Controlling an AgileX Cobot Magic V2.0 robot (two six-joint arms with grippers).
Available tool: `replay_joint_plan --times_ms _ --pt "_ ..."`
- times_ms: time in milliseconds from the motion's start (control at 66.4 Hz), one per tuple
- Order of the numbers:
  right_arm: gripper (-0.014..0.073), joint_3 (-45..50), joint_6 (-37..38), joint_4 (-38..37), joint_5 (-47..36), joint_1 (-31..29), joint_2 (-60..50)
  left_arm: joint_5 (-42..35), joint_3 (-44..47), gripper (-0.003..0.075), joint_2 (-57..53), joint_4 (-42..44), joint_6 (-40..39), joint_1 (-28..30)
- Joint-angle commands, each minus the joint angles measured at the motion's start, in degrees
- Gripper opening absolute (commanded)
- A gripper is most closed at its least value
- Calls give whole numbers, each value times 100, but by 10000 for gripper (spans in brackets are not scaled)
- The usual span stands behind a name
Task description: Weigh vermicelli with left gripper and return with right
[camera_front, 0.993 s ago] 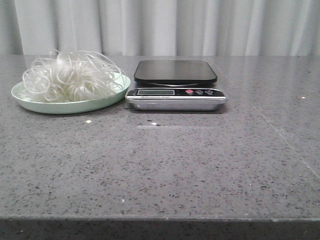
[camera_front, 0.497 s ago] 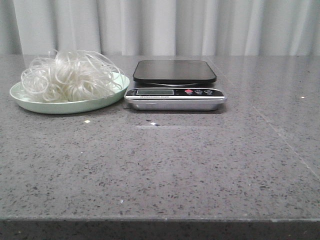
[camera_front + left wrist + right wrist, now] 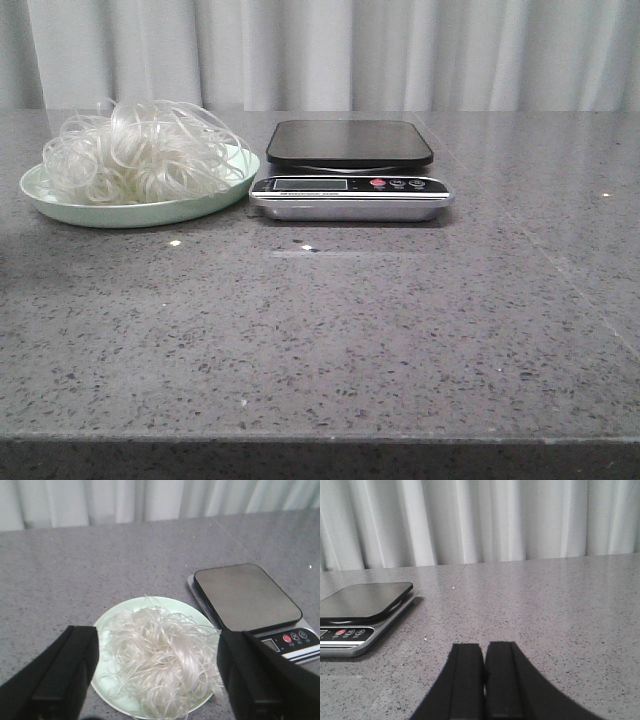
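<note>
The vermicelli (image 3: 140, 152) is a fluffy clump of white looping strands on a pale green plate (image 3: 60, 207) at the left of the table. It also shows in the left wrist view (image 3: 162, 655). A kitchen scale (image 3: 350, 170) with a bare black platform stands just right of the plate. My left gripper (image 3: 160, 672) is open wide above the vermicelli, one finger on each side, not touching it. My right gripper (image 3: 484, 677) is shut and empty, low over the table to the right of the scale (image 3: 360, 610). Neither gripper shows in the front view.
The grey speckled table (image 3: 400, 320) stretches to a front edge near the bottom of the front view. A white curtain (image 3: 330, 50) hangs behind the table.
The plate and scale sit a few pixels left of where they were a second ago in the front view; a faint shadow has come over the table's left part.
</note>
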Motion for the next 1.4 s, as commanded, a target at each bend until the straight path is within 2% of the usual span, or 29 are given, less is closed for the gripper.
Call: replay_joint_plan --times_ms 0,135,331,662,768,828,888,903,918,933,948,963,993,1054,1249,1385 --pt "159 -49 -39 -12 -503 1 -84 301 -863 557 700 -68 0 -160" --pt "159 -49 -39 -12 -503 1 -84 1330 -1874 557 1823 -79 0 -176" --pt "159 -49 -39 -12 -503 1 -84 1718 -2634 557 2874 -284 -96 -176" --pt "159 -49 -39 -12 -503 1 -89 2508 -2938 548 3683 -304 -317 -84" --pt "159 -49 -39 -12 -503 1 -89 2694 -2938 485 3822 -304 -322 -34" --pt "159 -49 -39 -12 -503 1 -89 2794 -2938 408 3877 -304 -322 11" --pt "159 -49 -39 -12 -503 1 -89 2833 -2938 307 3904 -304 -322 24" --pt "159 -49 -39 -12 -503 1 -89 2847 -2938 262 3915 -304 -296 24" --pt "159 -49 -39 -12 -503 1 -89 2847 -2938 262 3915 -304 -285 24" --pt "159 -49 -39 -12 -503 1 -89 2847 -2949 198 3915 -294 -274 24" --pt "159 -49 -39 -12 -503 1 -89 2847 -2949 181 3915 -294 -274 24" --pt "159 -49 -39 -12 -503 1 -89 2861 -2969 132 3915 -294 -235 24" --pt "159 -49 -39 -12 -503 1 -89 2887 -3011 114 3915 -294 -186 24" --pt "159 -49 -39 -12 -503 1 -89 2985 -3181 148 3915 -294 -159 24" --pt "159 -49 -39 -12 -503 1 -89 3027 -4126 127 3865 -487 -149 -63" --pt "159 -49 -39 -12 -503 1 -89 2948 -4870 127 3888 -714 0 -356"
